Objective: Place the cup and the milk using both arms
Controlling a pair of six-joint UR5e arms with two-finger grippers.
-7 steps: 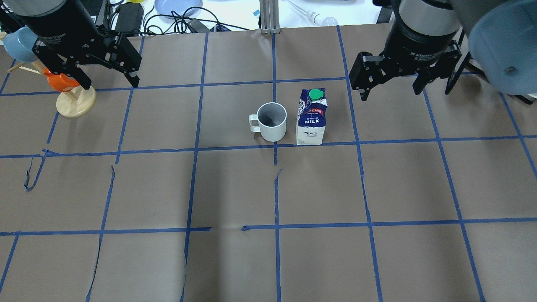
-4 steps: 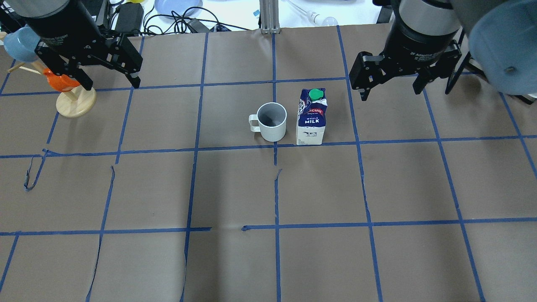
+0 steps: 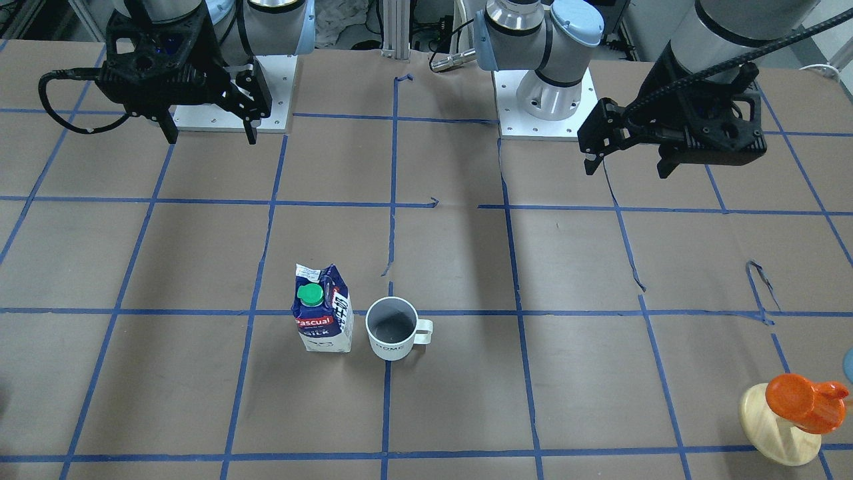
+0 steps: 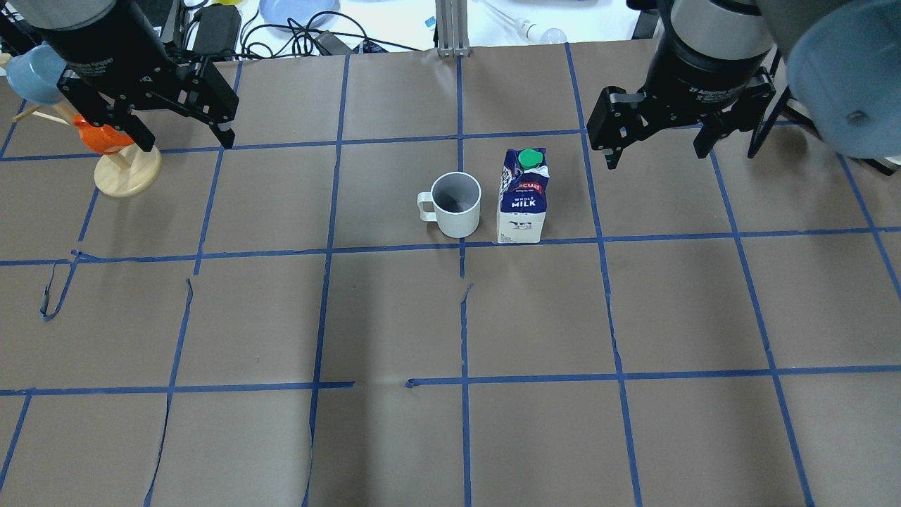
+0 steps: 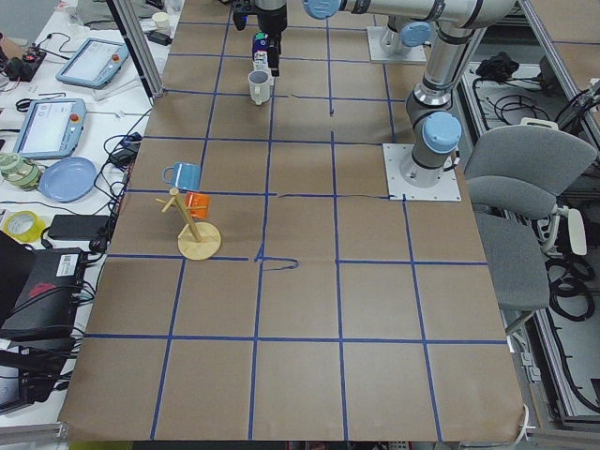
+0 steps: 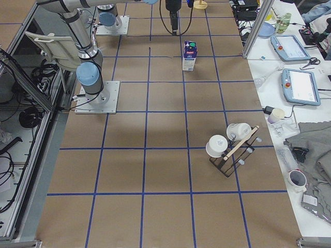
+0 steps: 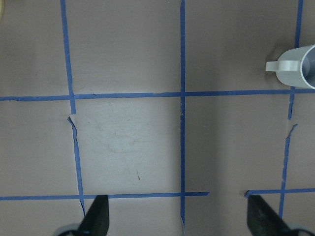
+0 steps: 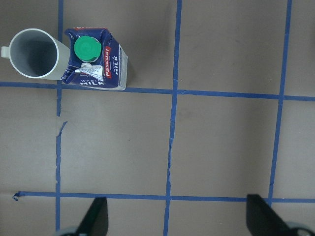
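1. The cup (image 4: 456, 204) and the milk (image 4: 522, 201) stand upright just beside each other near the middle of the table (image 4: 450, 436). A narrow gap between them shows in the overhead view.
2. The cup is on the robot's left of the pair, with its handle (image 4: 425, 207) pointing toward the left arm's side. The milk is on the right of the pair, with its green cap (image 4: 529, 158) on top and its long axis vertical.
3. The left gripper (image 4: 186, 141) hangs raised above the table with its fingers spread wide and nothing between them. It is well apart from the cup. In its wrist view the cup (image 7: 298, 66) sits at the far right edge, so it lies farther out from the robot than the fingers and inward toward the centre.
4. The right gripper (image 4: 654, 156) is likewise spread and empty. It is raised to the right of the milk and is closer to the pair than the left gripper is. In its wrist view the milk (image 8: 96, 59) lies farther out from the fingers and to their left, with the cup (image 8: 34, 54) just left of it.
5. Judged from this layout, each arm is nearer one thing: left to the cup, right to the milk. Any reach would have to come from the outer sides, since the inner sides nearly meet.
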